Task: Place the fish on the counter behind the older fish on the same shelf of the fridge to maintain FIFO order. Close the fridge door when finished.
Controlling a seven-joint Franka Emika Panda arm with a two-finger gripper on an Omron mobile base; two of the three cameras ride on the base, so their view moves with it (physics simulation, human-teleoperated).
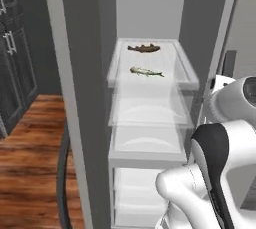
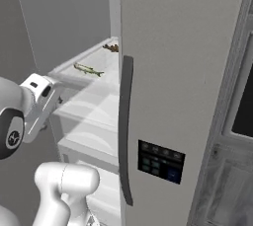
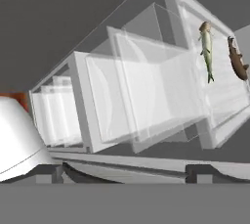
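The fridge [image 1: 150, 3] stands open, its white inside showing. On the uppermost shelf [image 1: 185, 68] the dark brown fish [image 1: 144, 48] lies at the back, and the pale older fish [image 1: 146, 72] lies in front of it, a little apart. Both also appear in the right base view, the fish [image 2: 111, 48] behind the older fish [image 2: 89, 69], and in the hand view as the fish [image 3: 238, 60] and older fish [image 3: 207, 47]. My gripper [image 3: 126, 171] is open and empty, held back from the shelves at about the shelf's [image 3: 224, 96] height. The counter is out of view.
The open fridge door [image 1: 75, 98] stands edge-on at the left, its dark curved handle [image 1: 62, 173] low down. A shut grey door [image 2: 188, 72] with a long handle [image 2: 126, 131] and a control panel is at the right. Lower shelves [image 1: 150, 118], dark cabinets [image 1: 15, 73] and wood floor [image 1: 30, 163] are nearby.
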